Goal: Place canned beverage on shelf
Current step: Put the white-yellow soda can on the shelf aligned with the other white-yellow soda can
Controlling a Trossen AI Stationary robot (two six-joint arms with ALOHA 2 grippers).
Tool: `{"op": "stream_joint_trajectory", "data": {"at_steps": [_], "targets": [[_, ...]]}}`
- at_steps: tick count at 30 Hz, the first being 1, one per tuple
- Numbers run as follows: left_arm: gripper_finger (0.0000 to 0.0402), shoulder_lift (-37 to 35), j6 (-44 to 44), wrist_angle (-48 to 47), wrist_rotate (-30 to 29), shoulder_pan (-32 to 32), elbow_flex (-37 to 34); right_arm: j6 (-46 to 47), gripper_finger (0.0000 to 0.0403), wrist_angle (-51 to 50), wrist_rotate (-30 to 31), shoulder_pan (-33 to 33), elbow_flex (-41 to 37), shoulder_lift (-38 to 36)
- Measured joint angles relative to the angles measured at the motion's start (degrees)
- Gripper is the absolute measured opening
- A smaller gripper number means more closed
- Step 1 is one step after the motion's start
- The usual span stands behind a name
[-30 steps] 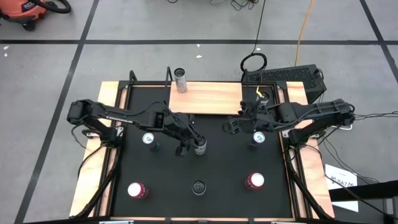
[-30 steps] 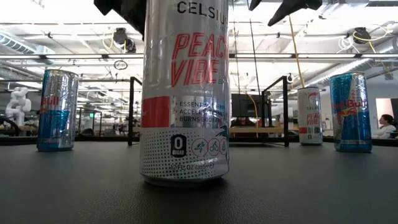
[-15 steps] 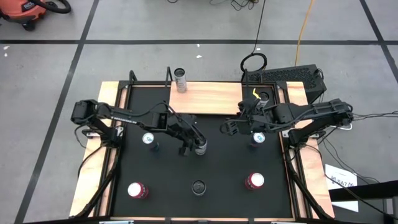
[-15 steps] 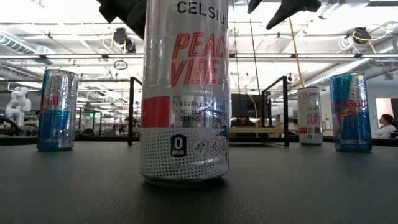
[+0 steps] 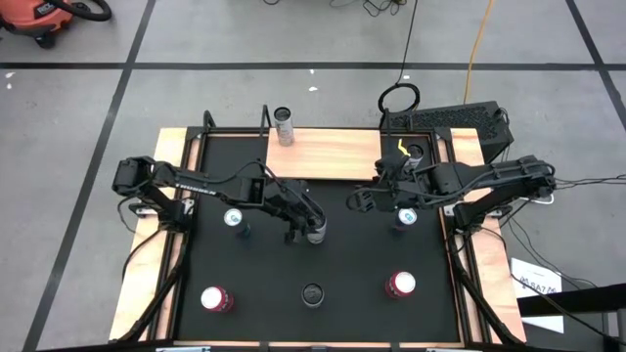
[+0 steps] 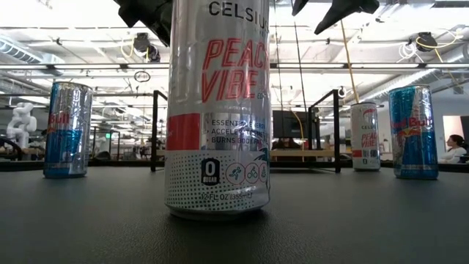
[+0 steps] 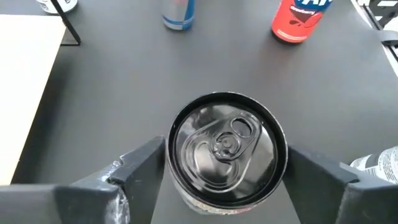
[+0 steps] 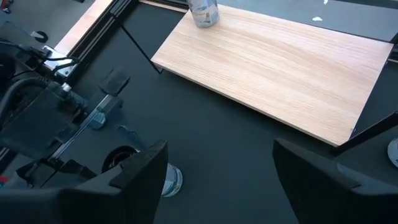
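Observation:
A can with a black lid (image 7: 224, 146) stands upright on the black tabletop near its middle. My left gripper (image 5: 309, 230) is open, with one finger on either side of the can's top, coming from the table's left. My right gripper (image 5: 358, 201) is open and empty above the table, just right of that can and in front of the shelf. The light-wood shelf (image 5: 337, 154) lies at the table's far edge, and it also shows in the right wrist view (image 8: 280, 68). A silver can (image 5: 285, 125) stands at the shelf's far left corner. My left gripper's fingers (image 7: 140, 168) stand close on either side of the can's upper wall, well above the table. The can's lid hides the fingertips, so I cannot tell whether they touch it. The can stands on its base on the table.
Two blue cans (image 5: 235, 219) (image 5: 407, 216) flank the middle. Two red cans (image 5: 216, 299) (image 5: 400, 285) and a dark-topped can (image 5: 312, 293) stand near the front edge. That dark-topped can fills the low view (image 6: 218, 110). Another can (image 6: 364, 137) stands right of the shelf's frame.
My left gripper has moved a little toward the can, so its fingers now flank it. My right gripper has shifted slightly toward the table's left. The can has stayed where it was.

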Motion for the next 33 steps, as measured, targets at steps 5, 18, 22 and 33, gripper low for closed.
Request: {"op": "stream_joint_trajectory", "data": {"at_steps": [5,18,22,33], "targets": [[0.0237,0.00,0.46,0.07,-0.01,0.30,0.00,-0.02,0.0280,-0.01,0.17,0.00,0.00,0.00],[0.0243,-6.25,7.86,-12.65,-2.32,8.86,7.71,-3.97,0.0280,0.02,1.51,-2.54,0.02,-0.02],[0.0243,-8.34,10.95,-16.01,-2.36,14.41,11.34,-5.85,0.0280,0.02,1.51,-3.93,0.02,-0.04],[0.0244,-9.09,9.16,-20.38,0.46,31.90,9.07,-10.34,0.0280,-1.18,1.08,-7.58,0.02,-1.38]]}}
